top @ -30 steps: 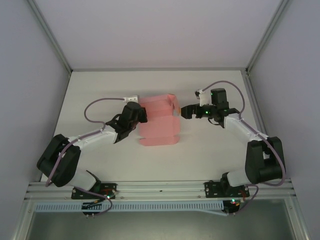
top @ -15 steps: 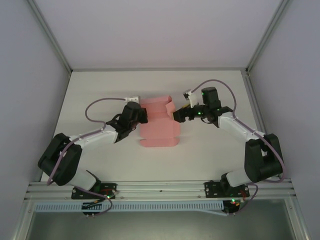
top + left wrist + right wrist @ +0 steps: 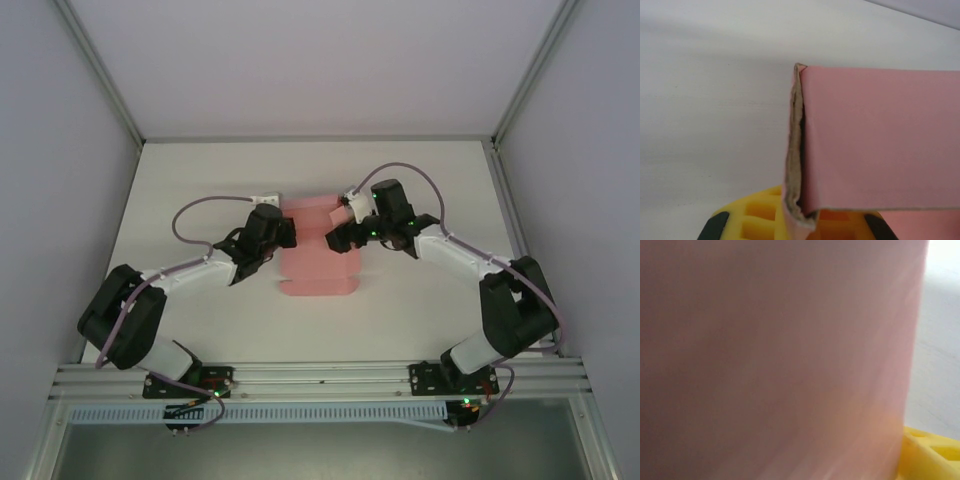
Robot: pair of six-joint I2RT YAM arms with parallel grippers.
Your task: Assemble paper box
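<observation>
Paper box (image 3: 315, 268): one, pink thin card, partly folded, lying near the middle of the white surface (image 3: 200, 180), between two arms reaching in from either side. Far part raised off the surface, near part lying flat with a wavy lower edge. Two sets of fingers counted, one per arm. Left fingers (image 3: 284, 232): pressed together at the left edge of the card, clamped on the paper box. From the left wrist, paper box (image 3: 880, 140) seen as a pink panel folded over at a crease, brown inner face showing along its left edge, lower corner of the fold sitting right against the yellow pad of the left fingers (image 3: 760, 215), bare surface (image 3: 715, 100) behind. Right fingers (image 3: 338, 240): over the right side of the card, near its raised far part, touching or just above it; cannot tell which, and cannot tell how far apart they stand or whether gripping anything. From the right wrist, paper box (image 3: 770, 350) very close and blurred, a pink sheet across nearly all of the view, one yellow pad of the right fingers (image 3: 932, 455) at the lower right corner, a strip of surface (image 3: 940, 340) beside it
</observation>
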